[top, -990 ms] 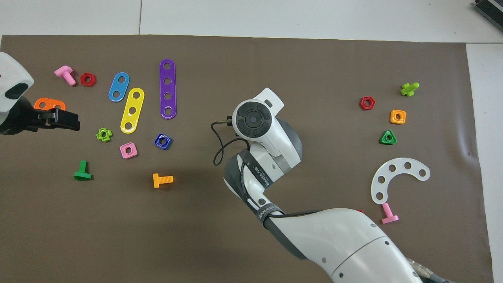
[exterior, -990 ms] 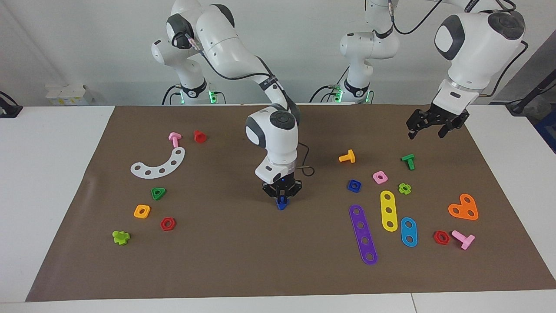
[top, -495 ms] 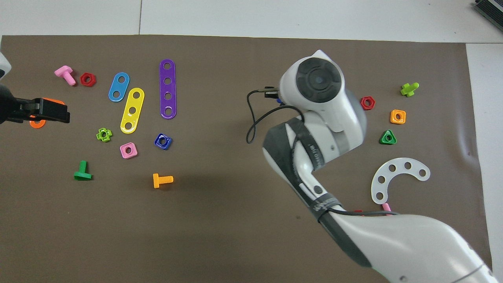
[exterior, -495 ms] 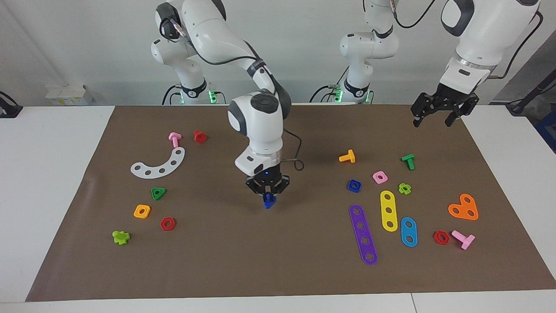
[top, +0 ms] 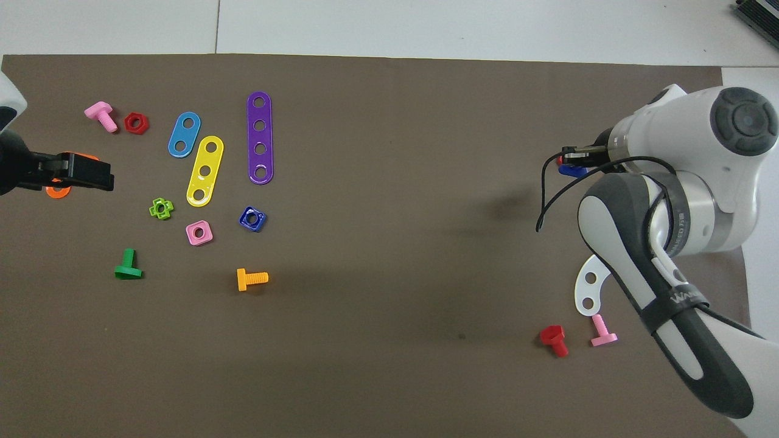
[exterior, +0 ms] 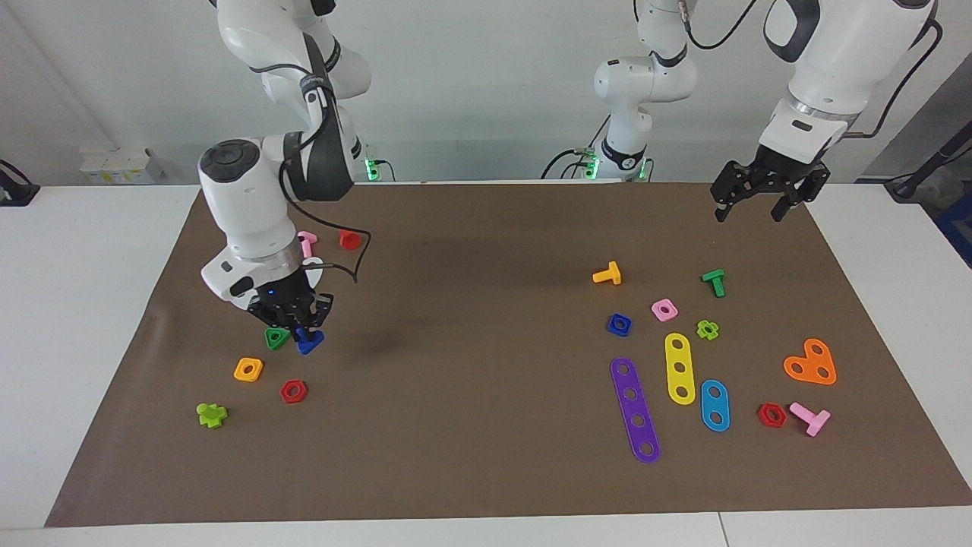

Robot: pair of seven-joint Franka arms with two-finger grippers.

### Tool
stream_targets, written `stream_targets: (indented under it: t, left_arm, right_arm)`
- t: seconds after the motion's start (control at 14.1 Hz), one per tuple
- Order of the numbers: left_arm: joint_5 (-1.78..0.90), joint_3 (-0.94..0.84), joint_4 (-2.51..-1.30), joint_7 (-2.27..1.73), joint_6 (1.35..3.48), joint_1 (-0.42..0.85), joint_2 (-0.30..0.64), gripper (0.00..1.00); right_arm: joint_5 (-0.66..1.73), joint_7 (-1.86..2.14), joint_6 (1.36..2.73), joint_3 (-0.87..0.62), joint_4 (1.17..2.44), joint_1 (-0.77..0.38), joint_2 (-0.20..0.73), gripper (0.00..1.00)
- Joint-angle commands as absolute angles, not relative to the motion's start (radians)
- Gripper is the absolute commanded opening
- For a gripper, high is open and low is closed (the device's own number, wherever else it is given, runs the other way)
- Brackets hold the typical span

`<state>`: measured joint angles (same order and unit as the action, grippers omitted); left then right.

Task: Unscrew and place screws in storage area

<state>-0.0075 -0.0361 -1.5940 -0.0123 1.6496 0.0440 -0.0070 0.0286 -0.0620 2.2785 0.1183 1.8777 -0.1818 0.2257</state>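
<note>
My right gripper (exterior: pixel 302 333) is shut on a small blue screw (exterior: pixel 308 343) with a triangular head. It holds the screw well above the brown paper sheet (exterior: pixel 471 456), over the spot beside a green triangular nut (exterior: pixel 276 337). In the overhead view the screw (top: pixel 572 170) shows just under the right gripper (top: pixel 569 159), with the arm covering the nuts below. My left gripper (exterior: pixel 748 213) is open and empty, raised over the paper's corner at the left arm's end; it also shows in the overhead view (top: pixel 91 176).
Around the right gripper lie an orange square nut (exterior: pixel 248 369), a red hex nut (exterior: pixel 293 391), a lime bolt (exterior: pixel 211 415), a pink bolt (exterior: pixel 307 243) and a red bolt (exterior: pixel 349 238). Toward the left arm's end lie a blue square nut (exterior: pixel 620 324), coloured strips and more bolts.
My right gripper has carried the blue screw from the middle of the paper toward the right arm's end, to beside the green triangular nut. My left gripper rose, then held its place.
</note>
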Motion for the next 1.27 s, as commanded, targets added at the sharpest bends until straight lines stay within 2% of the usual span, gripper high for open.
stream_targets:
  t: [0.0, 0.14, 0.21, 0.42, 0.49, 0.57, 0.78, 0.85, 1.06, 1.2]
  left_arm:
    - [0.012, -0.034, -1.577, -0.015, 1.623, 0.006, 0.000, 1.00]
    - [0.012, -0.034, -1.630, -0.015, 1.606, 0.000, -0.030, 1.00]
    - [0.012, -0.034, -1.670, -0.018, 1.605, 0.000, -0.050, 1.00]
    - [0.024, -0.034, -1.678, -0.015, 1.577, 0.002, -0.058, 1.00]
    - [0.025, -0.034, -1.683, -0.015, 1.575, 0.002, -0.060, 1.00]
    - [0.026, -0.034, -1.686, -0.017, 1.566, 0.003, -0.064, 1.00]
    - [0.031, -0.035, -1.689, -0.012, 1.574, 0.008, -0.066, 1.00]
    - [0.031, -0.037, -1.689, -0.011, 1.568, 0.012, -0.066, 1.00]
    - [0.031, -0.044, -1.681, -0.012, 1.552, 0.017, -0.064, 1.00]
    - [0.029, -0.046, -1.683, -0.011, 1.552, 0.015, -0.064, 1.00]
  right_arm:
    - [0.052, -0.012, 2.466, 0.103, 2.107, -0.143, 0.167, 0.00]
    - [0.052, -0.009, 2.552, 0.101, 2.176, -0.135, 0.172, 0.00]
    - [0.052, -0.006, 2.554, 0.103, 2.187, -0.135, 0.172, 0.00]
    - [0.054, 0.054, 2.553, 0.103, 2.207, -0.115, 0.175, 0.00]
    - [0.054, 0.067, 2.553, 0.103, 2.210, -0.106, 0.179, 0.17]
    - [0.054, 0.066, 2.550, 0.103, 2.209, -0.106, 0.179, 0.98]
    - [0.054, 0.034, 2.530, 0.104, 2.178, -0.118, 0.158, 1.00]
    - [0.052, -0.016, 2.479, 0.106, 2.142, -0.120, 0.135, 1.00]
    - [0.045, -0.071, 2.170, 0.112, 1.915, -0.107, 0.088, 1.00]
    - [0.032, -0.100, 2.013, 0.120, 1.794, -0.106, 0.065, 1.00]
